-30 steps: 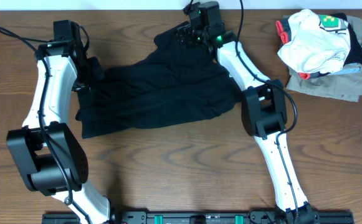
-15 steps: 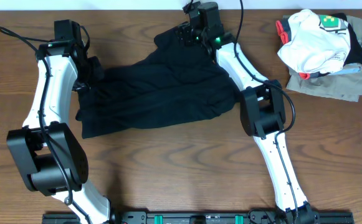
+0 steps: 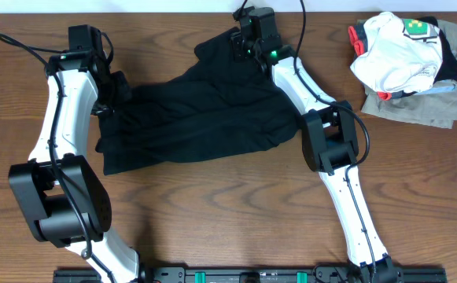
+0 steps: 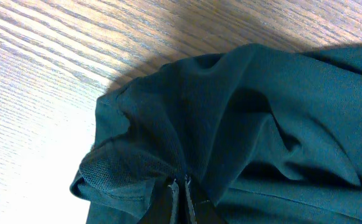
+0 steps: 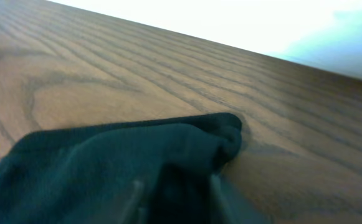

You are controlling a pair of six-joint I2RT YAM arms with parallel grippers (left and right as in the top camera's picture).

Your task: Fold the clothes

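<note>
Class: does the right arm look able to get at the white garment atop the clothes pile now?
Probably not yet: the right gripper is closing on the black cloth garment. Once freed, only bare wooden table lies before the white garment.

You have drawn the right gripper's jaws closer together near the far edge of the table (image 3: 212, 224). The corner of the black garment (image 3: 197, 118) at the pincer stayed in place. Behind the pincer, the elbow (image 3: 332, 143) of this arm shifted slightly to the left.
</note>
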